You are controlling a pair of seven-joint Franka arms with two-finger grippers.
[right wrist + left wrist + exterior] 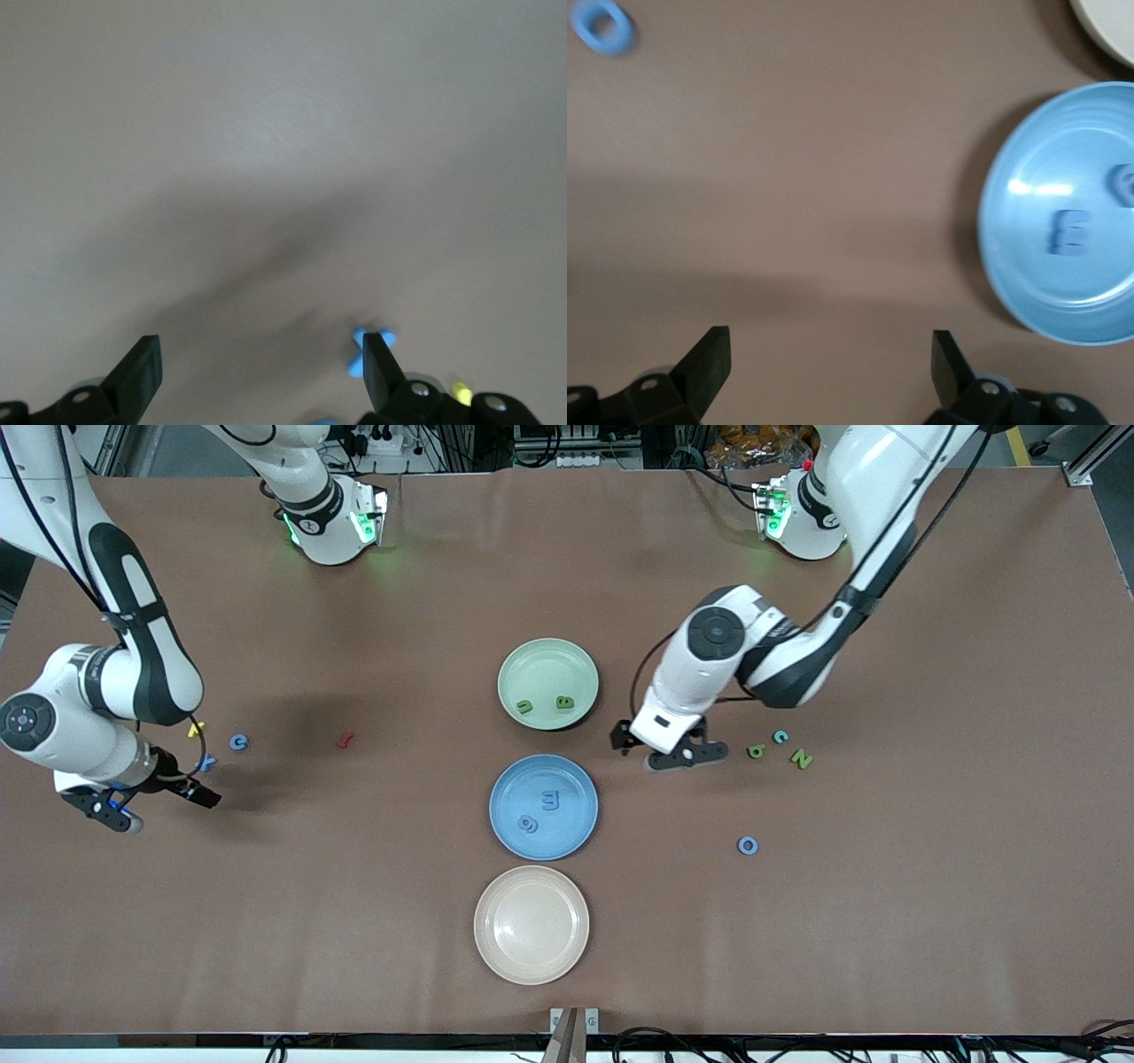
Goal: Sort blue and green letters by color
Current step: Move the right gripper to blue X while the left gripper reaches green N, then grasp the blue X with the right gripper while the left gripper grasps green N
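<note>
Your right gripper [164,802] hangs wide open and empty over bare table by a blue letter [238,741]. Green plate [580,662] holds two green letters, blue plate [509,779] two blue — left gripper [660,749] open, empty, beside them.

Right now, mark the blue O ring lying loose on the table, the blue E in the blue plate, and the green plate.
blue O ring [748,845], front view, on the ring's band.
blue E [1070,233], left wrist view, on the letter's middle.
green plate [547,657], front view, on a bare part of its floor.
</note>
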